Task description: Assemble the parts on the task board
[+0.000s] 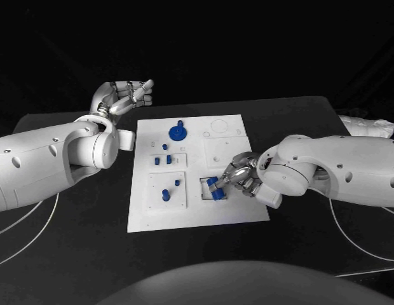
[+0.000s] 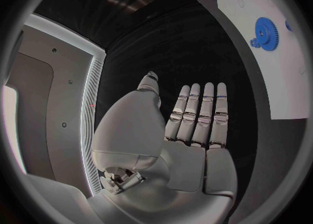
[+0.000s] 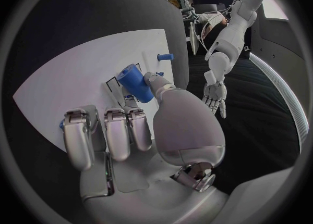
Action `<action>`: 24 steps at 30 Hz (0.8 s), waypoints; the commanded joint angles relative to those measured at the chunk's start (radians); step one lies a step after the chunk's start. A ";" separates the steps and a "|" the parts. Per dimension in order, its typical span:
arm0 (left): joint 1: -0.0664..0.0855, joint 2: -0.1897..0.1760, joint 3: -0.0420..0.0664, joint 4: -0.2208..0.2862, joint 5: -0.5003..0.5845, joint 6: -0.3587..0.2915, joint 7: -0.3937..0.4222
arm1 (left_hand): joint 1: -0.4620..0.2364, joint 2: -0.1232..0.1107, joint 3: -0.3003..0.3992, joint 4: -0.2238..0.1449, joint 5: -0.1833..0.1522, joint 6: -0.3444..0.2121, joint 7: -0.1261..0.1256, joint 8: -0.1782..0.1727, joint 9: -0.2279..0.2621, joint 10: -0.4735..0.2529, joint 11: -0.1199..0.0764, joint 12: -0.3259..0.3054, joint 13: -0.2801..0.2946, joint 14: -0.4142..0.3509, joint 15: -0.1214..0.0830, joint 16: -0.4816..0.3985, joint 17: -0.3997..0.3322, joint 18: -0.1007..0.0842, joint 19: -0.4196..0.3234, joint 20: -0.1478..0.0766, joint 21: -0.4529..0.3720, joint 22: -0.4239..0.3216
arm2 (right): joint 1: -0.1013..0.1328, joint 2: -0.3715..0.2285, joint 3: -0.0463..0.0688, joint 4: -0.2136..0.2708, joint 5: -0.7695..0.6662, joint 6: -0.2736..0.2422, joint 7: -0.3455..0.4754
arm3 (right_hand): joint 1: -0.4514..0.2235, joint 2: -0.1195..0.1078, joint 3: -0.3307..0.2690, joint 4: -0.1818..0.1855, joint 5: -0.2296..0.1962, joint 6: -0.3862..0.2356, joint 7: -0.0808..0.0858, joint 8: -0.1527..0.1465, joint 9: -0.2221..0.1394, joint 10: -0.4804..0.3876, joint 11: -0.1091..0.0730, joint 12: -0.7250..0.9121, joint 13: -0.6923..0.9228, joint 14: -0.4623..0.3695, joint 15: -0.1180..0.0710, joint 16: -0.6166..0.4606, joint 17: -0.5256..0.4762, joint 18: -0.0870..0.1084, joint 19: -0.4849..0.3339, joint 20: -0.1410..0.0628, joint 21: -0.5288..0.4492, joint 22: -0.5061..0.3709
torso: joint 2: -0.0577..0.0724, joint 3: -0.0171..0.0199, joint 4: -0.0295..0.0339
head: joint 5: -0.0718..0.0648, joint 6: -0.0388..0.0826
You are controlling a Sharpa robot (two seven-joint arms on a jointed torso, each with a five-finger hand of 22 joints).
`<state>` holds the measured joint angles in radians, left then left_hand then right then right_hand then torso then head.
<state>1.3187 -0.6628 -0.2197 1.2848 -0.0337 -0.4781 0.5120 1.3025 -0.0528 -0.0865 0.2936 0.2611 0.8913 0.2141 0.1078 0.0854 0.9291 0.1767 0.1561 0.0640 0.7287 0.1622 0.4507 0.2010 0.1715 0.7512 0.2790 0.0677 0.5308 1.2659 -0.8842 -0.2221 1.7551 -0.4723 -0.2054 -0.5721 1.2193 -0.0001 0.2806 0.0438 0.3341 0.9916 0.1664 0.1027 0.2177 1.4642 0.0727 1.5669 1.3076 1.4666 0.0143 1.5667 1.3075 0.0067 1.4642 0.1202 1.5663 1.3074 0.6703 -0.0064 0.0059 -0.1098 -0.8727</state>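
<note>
The white task board lies in the middle of the black table. A blue gear stands at its far end and shows again as the gear. Small blue pegs and two more blue parts sit in the board's left recesses. My right hand is over the board's near right recess with its fingers curled. It pinches a blue cylinder part between the thumb and fingers, and the part touches the board. My left hand is raised beyond the board's far left corner, flat and holding nothing.
Another blue peg stands on the board past the held part. Black table surrounds the board on every side. Thin cables run across the table near both arms.
</note>
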 commanded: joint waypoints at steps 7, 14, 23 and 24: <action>0.000 0.003 0.001 0.001 0.000 0.018 0.006 | -0.003 0.010 0.004 0.000 0.004 -0.004 0.000 0.004 0.001 -0.007 0.000 0.004 0.000 -0.006 -0.001 0.005 -0.001 0.010 0.004 0.003 -0.001 -0.001 | -0.004 0.009 -0.003 -0.004 -0.026 0.001 -0.015 | -0.024 0.005 0.003 -0.006 -0.027 0.011 -0.010 -0.016 -0.008 0.107 0.013 0.004 0.263 0.104 0.011 0.004 0.263 -0.007 0.107 0.011 0.004 0.263 | 0.000 -0.0003 -0.0004 | -0.003 0.000; 0.000 0.002 0.001 0.002 0.000 0.017 0.004 | -0.002 0.010 0.004 0.000 0.004 -0.004 0.000 0.004 0.001 -0.007 0.000 0.004 0.000 -0.006 -0.001 0.005 -0.002 0.010 0.004 0.003 -0.002 -0.002 | -0.004 0.013 -0.003 -0.005 -0.023 -0.002 -0.014 | -0.090 -0.028 -0.056 0.031 -0.118 -0.046 0.010 -0.039 -0.029 0.107 0.031 0.004 0.263 0.104 0.024 0.004 0.263 -0.007 0.107 0.022 0.004 0.263 | 0.000 -0.0005 -0.0001 | -0.002 0.000; 0.000 0.002 0.001 0.002 0.000 0.017 0.003 | -0.002 0.010 0.004 0.000 0.004 -0.004 0.000 0.004 0.001 -0.007 0.000 0.004 0.000 -0.006 -0.001 0.005 -0.002 0.010 0.004 0.003 -0.002 -0.002 | -0.004 0.018 -0.003 -0.007 -0.026 0.018 -0.029 | -0.110 -0.051 -0.101 0.034 -0.141 -0.097 0.016 -0.036 -0.039 0.107 0.038 0.004 0.263 0.104 0.029 0.004 0.263 -0.007 0.107 0.030 0.004 0.263 | 0.000 -0.0005 0.0001 | 0.000 0.000; 0.000 0.002 0.001 0.002 0.000 0.017 0.003 | -0.002 0.010 0.004 0.000 0.004 -0.004 0.000 0.004 0.001 -0.007 0.000 0.004 0.000 -0.006 -0.001 0.005 -0.002 0.010 0.004 0.003 -0.002 -0.002 | -0.004 0.018 -0.003 -0.006 -0.027 0.020 -0.030 | -0.110 -0.051 -0.102 0.034 -0.141 -0.097 0.016 -0.036 -0.039 0.107 0.038 0.004 0.263 0.104 0.029 0.004 0.263 -0.007 0.107 0.030 0.004 0.263 | 0.000 -0.0004 -0.0002 | 0.000 0.000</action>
<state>1.3187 -0.6627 -0.2197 1.2851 -0.0337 -0.4769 0.5098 1.3024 -0.0528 -0.0865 0.2936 0.2611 0.8914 0.2141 0.1077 0.0854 0.9291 0.1767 0.1561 0.0640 0.7288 0.1623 0.4507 0.2011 0.1715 0.7512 0.2790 0.0677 0.5310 1.2680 -0.8715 -0.2207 1.7500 -0.4869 -0.2052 -0.5866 1.1099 -0.0421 0.1835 0.0774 0.1994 0.9351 0.2078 0.0721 0.1883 1.4677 0.1049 1.5669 1.3074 1.4666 0.0359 1.5667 1.3073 0.0067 1.4678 0.1453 1.5663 1.3078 0.6703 -0.0070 0.0058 -0.1105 -0.8727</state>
